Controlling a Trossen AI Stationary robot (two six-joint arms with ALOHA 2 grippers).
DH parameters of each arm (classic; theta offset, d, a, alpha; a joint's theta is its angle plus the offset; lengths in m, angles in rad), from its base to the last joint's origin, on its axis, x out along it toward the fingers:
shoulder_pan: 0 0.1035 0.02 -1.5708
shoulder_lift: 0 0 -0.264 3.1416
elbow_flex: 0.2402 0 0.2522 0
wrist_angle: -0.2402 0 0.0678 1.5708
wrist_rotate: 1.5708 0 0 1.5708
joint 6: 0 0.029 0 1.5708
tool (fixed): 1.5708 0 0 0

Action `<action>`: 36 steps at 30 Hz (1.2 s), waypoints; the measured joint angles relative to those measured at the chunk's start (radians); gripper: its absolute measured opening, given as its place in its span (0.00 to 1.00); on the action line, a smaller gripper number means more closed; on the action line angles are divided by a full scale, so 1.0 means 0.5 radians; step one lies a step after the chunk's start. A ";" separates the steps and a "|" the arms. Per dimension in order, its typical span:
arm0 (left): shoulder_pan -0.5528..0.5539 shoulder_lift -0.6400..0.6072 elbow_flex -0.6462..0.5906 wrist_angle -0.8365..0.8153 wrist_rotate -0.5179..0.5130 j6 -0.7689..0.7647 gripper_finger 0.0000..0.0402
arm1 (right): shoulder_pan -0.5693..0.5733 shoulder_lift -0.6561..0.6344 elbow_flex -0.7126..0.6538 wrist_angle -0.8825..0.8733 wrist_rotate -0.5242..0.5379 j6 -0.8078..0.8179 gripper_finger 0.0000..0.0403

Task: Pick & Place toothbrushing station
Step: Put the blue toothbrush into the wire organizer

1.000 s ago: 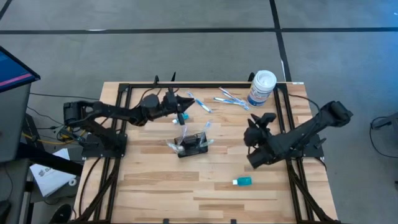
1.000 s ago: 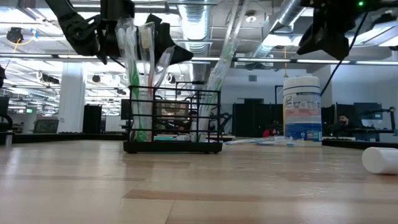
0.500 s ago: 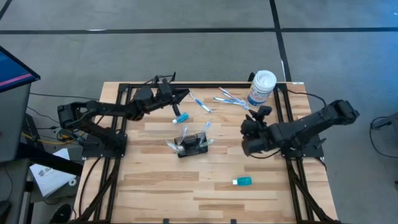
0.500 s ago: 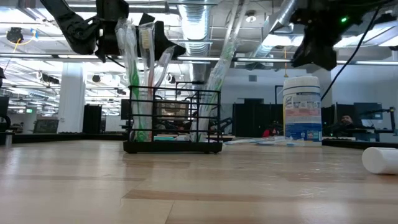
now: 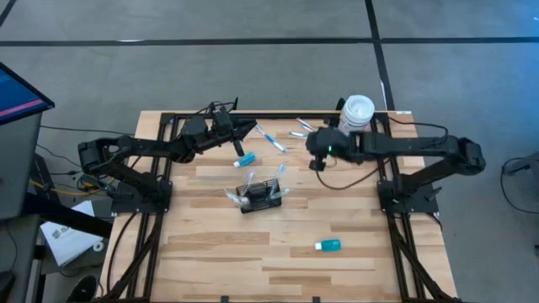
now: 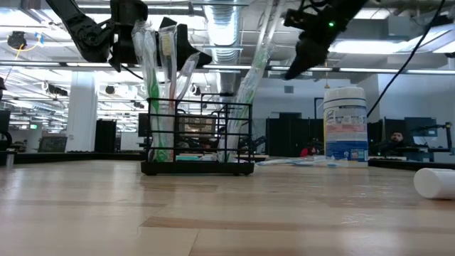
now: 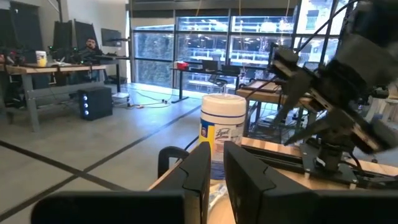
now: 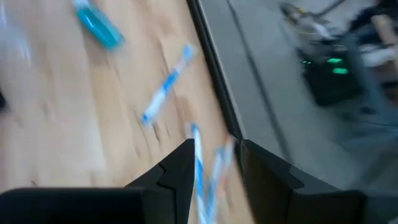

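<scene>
The black wire-mesh toothbrushing station (image 5: 259, 197) stands on its base at the table's middle, with several toothbrushes upright in it (image 6: 199, 139). My left gripper (image 5: 249, 126) hovers far-left of the station, its fingers a narrow gap apart (image 7: 217, 177) and empty. My right gripper (image 5: 313, 145) is open and empty (image 8: 217, 163). It hovers above the loose toothbrushes (image 5: 305, 130) at the far edge, left of the white canister (image 5: 355, 116), and shows high up in the low view (image 6: 293, 70).
Loose toothbrushes (image 5: 270, 138) (image 8: 165, 93) lie near the far edge. One blue tube (image 5: 244, 158) lies between my left gripper and the station, and another (image 5: 328, 245) lies near the front right. The canister (image 6: 345, 124) stands at the far right.
My right gripper has swung from the table's right side toward the far edge and leftward, its arm stretched out, and is now over the loose toothbrushes beside the canister. My left gripper drew back from the blue tube toward the far left, then stayed still.
</scene>
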 joint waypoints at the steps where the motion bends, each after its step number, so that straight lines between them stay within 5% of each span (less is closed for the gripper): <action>1: 0.000 0.000 0.000 0.000 0.000 0.000 0.10 | -0.060 0.000 0.019 0.027 -0.121 -0.018 0.30; 13: -0.001 0.001 -0.001 0.001 -0.001 0.000 0.10 | -0.605 0.308 0.390 0.146 -0.839 -0.185 0.30; 26: -0.155 0.001 -0.002 -0.032 0.000 -0.001 0.10 | -0.928 0.980 1.230 -0.221 -1.505 -0.255 0.30; 36: -0.218 0.002 -0.002 -0.092 0.000 0.000 0.10 | -1.056 1.413 1.680 -0.538 -1.717 -0.252 0.30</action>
